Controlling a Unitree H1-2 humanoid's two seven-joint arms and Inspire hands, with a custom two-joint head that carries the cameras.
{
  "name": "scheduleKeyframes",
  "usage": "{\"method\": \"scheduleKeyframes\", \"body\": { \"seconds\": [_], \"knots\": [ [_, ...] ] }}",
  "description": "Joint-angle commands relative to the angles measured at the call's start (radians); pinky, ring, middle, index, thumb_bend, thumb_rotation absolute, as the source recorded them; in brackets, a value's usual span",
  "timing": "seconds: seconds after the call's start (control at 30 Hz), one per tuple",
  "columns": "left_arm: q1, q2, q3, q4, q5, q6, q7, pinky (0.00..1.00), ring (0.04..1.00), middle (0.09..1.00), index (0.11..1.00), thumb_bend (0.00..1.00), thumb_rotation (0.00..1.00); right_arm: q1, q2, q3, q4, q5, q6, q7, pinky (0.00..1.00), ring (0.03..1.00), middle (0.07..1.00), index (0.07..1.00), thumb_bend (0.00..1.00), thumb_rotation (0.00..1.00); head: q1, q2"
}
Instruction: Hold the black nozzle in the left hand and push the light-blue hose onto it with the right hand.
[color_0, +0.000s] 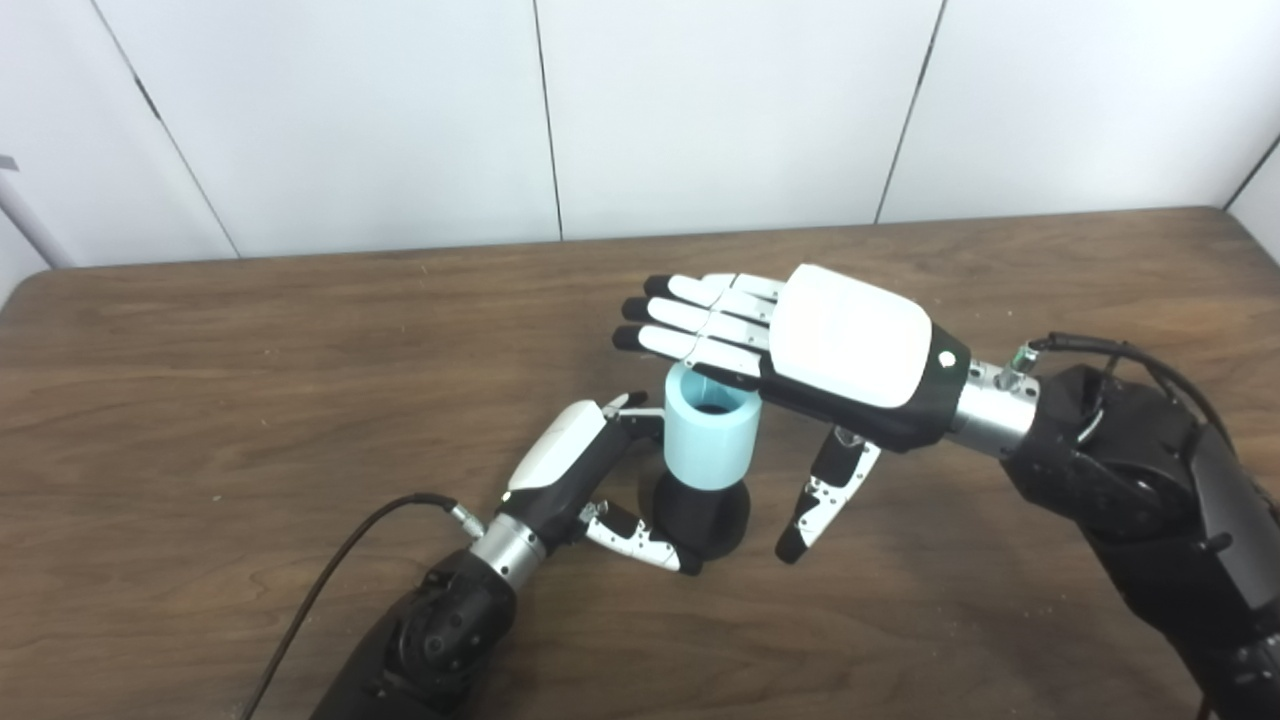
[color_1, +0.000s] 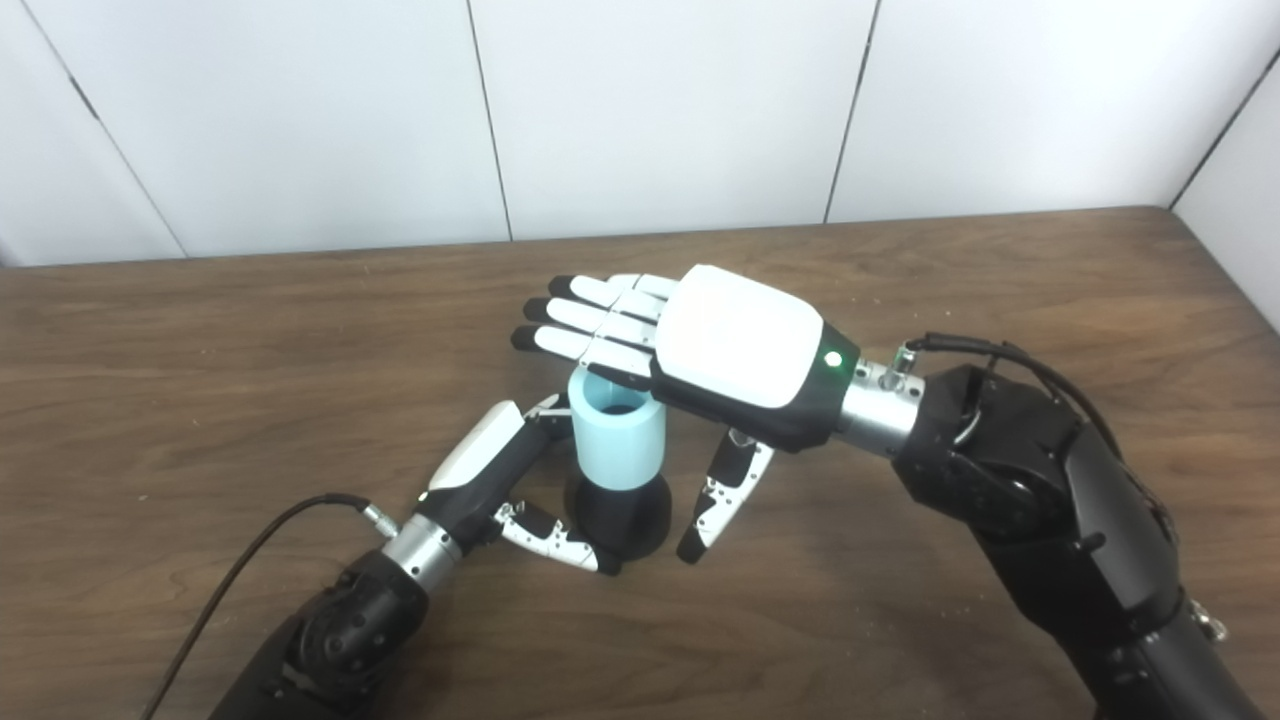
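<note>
At mid-table (color_0: 250, 400), the hose (color_0: 711, 438) stands upright on the nozzle (color_0: 705, 518), its open end facing up. My left hand (color_0: 585, 470) wraps the nozzle's base from the left, thumb curled round the front, fingers reaching behind; I cannot tell how tightly they clamp. My right hand (color_0: 810, 345) hovers flat directly above the hose, fingers straight and together, thumb hanging down apart, holding nothing. I judge a downward press along the vertical axis comes next.
</note>
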Motion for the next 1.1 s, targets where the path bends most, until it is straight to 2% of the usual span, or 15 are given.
{"method": "scheduleKeyframes", "body": {
  "seconds": [0.0,0.33,1.07],
  "knots": [
    [0.029,0.018,-0.027,0.027,0.031,0.046,-0.071,0.96,0.755,0.498,0.482,0.52,0.0,-0.022,-0.022,-0.016,-0.018,0.01,-0.019,-0.025,0.89,1.0,1.0,1.0,0.98,0.47,-0.001,0.002],
    [0.029,0.019,-0.027,0.022,0.031,0.05,-0.073,0.96,0.756,0.498,0.482,0.52,0.0,-0.019,-0.049,0.008,-0.01,-0.016,-0.026,-0.049,0.89,1.0,1.0,1.0,0.9,0.55,0.0,0.002],
    [0.031,0.02,-0.026,0.02,0.031,0.048,-0.073,0.96,0.755,0.498,0.482,0.52,0.0,0.013,-0.05,0.031,-0.011,-0.035,-0.026,-0.042,0.9,1.0,1.0,1.0,0.93,0.53,0.0,0.006]
  ]
}}
